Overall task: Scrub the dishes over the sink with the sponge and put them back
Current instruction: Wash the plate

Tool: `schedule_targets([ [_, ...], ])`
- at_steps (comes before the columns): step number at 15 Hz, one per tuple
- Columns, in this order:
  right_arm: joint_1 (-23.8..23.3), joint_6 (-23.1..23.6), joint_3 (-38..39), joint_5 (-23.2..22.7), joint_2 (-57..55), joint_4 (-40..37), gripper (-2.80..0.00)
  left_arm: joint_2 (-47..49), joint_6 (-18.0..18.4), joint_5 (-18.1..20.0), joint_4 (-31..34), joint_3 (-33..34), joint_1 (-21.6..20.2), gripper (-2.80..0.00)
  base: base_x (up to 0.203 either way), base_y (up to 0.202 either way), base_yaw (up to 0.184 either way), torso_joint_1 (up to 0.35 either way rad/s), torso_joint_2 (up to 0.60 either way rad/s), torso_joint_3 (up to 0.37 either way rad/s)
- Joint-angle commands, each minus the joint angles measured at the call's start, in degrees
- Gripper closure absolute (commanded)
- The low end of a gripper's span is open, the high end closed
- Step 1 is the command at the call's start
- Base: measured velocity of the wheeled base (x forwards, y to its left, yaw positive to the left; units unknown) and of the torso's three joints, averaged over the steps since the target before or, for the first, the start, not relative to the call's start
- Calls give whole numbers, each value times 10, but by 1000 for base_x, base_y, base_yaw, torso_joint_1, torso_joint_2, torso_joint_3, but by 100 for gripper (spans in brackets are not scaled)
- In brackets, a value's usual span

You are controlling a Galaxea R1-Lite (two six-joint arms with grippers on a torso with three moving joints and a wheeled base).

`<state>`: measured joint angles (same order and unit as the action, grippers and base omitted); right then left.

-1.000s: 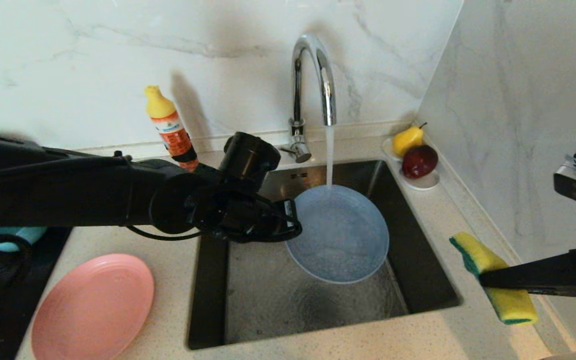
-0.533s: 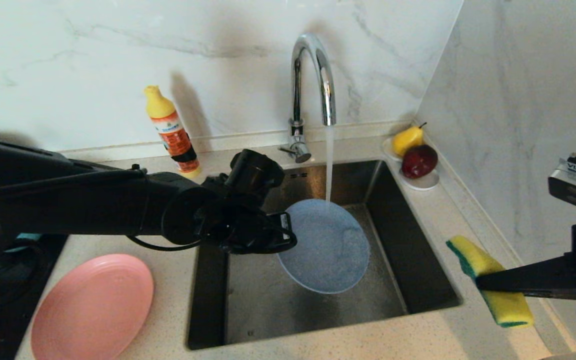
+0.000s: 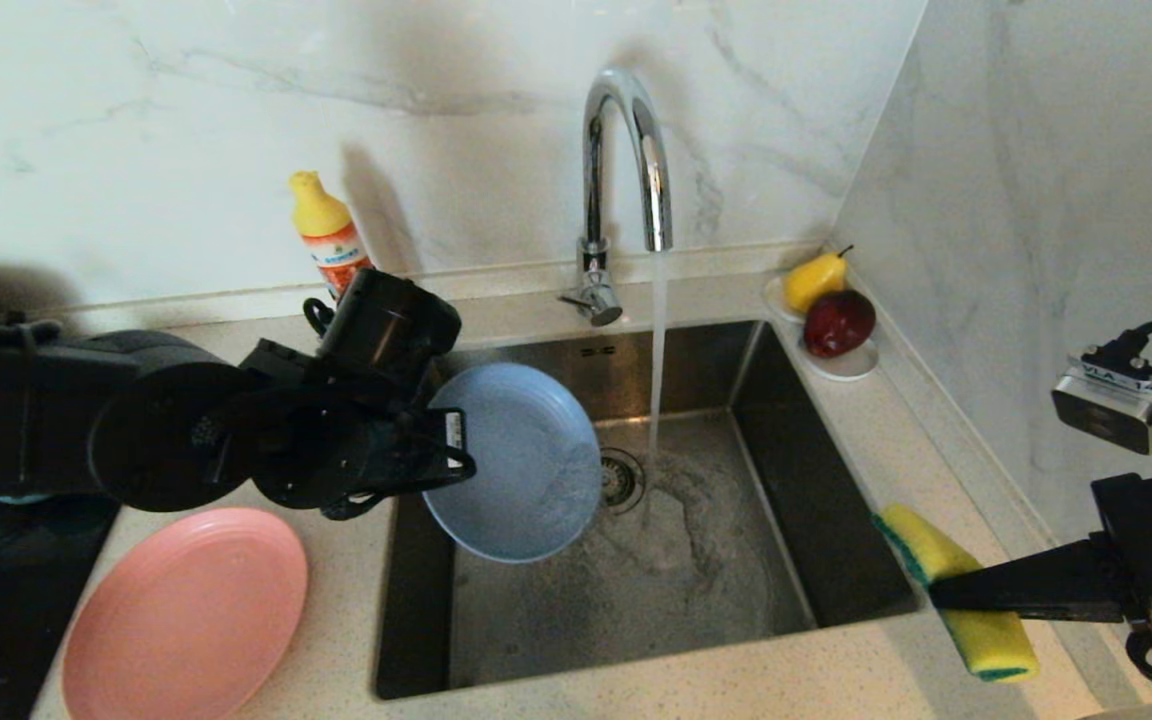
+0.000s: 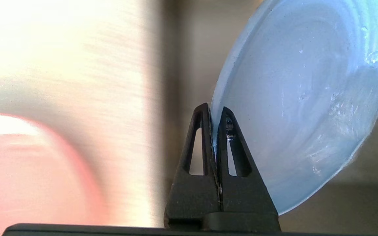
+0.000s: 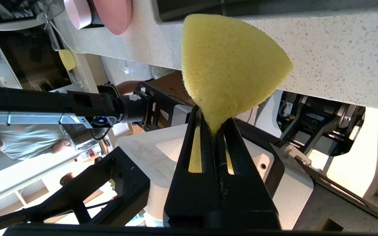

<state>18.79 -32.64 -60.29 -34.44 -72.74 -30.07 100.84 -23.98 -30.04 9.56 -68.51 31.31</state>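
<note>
My left gripper [image 3: 446,450] is shut on the left rim of the grey-blue plate [image 3: 526,460] and holds it tilted on edge over the left half of the sink [image 3: 706,600]. Its fingers pinch the wet plate [image 4: 307,98] edge in the left wrist view, gripper [image 4: 214,111]. Water runs from the tap [image 3: 626,130] onto the sink floor, to the right of the plate. Over the counter at the sink's right front corner, my right gripper [image 3: 936,595] is shut on the yellow sponge [image 3: 916,545]; sponge [image 5: 231,62], gripper [image 5: 214,123]. A salmon-pink plate [image 3: 186,610] lies on the counter at the left.
An orange detergent bottle [image 3: 328,235] stands by the back wall behind my left arm. A white saucer [image 3: 841,365] with a pear and an apple sits at the sink's back right corner. A marble wall closes the right side. A dark hob [image 3: 16,620] lies at the far left.
My left gripper has swung the blue plate left, out from under the water stream, and tipped it more upright. The right gripper with the sponge has barely shifted.
</note>
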Motion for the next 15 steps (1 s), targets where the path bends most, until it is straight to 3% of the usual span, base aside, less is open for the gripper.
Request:
schedule_targets([
  [1,0,-1,5,-2,-5,-2,0,-34,24,-36,0,11,-33,0,0,0,0,0,0,0],
  [4,0,-1,13,-2,-5,-2,0,-48,57,-59,-4,14,-60,0,0,0,0,0,0,0],
  [9,0,-1,23,-2,-5,-1,0,-47,108,-99,-38,16,-62,0,0,0,0,0,0,0],
  [15,0,-1,24,-3,-4,-1,0,-70,104,-94,-39,29,-61,0,0,0,0,0,0,0],
])
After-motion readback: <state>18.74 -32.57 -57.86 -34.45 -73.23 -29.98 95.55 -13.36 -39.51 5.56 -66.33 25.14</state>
